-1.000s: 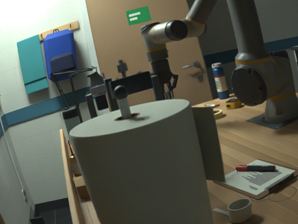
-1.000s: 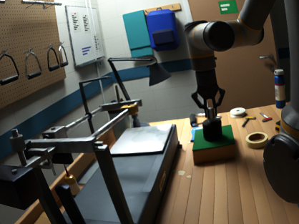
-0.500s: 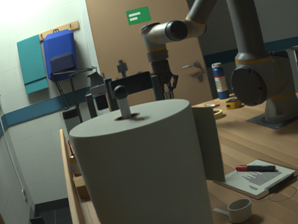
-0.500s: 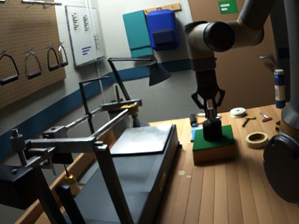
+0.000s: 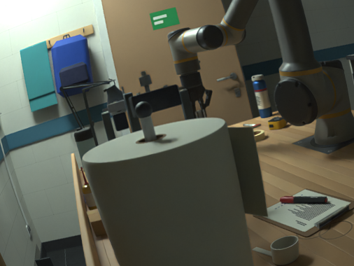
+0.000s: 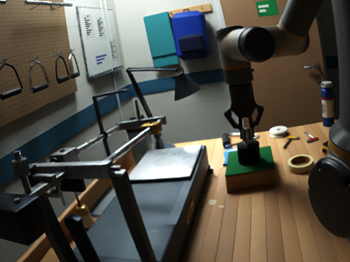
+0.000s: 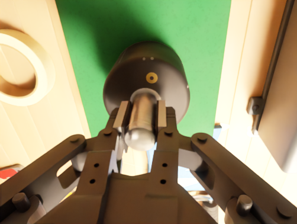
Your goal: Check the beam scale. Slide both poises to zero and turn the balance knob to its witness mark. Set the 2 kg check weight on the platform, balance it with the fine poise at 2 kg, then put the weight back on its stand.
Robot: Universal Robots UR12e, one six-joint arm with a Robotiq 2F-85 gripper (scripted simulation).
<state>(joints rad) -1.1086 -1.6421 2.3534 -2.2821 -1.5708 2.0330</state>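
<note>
The dark cylindrical check weight [image 6: 248, 151] [image 7: 146, 80] stands upright on the green-topped stand [image 6: 250, 168] on the bench, to the right of the beam scale. My gripper [image 6: 245, 129] [image 7: 140, 118] comes straight down on it, and its fingers clamp the weight's metal handle stem on either side. The scale's dark platform [image 6: 167, 162] lies to the left of the stand, with the beam [image 6: 113, 147] and its yellow poise [image 6: 152, 127] above it. In the side camera the paper roll hides the weight and stand.
A roll of tape [image 6: 300, 163] [image 7: 20, 74] lies right of the stand. A desk lamp [image 6: 184, 85] hangs over the scale's far end. A large paper roll [image 5: 168, 189] fills the side camera. A spray bottle [image 6: 327, 104], small tools, clipboard [image 5: 308, 211] and cup [image 5: 283, 249] sit across the bench.
</note>
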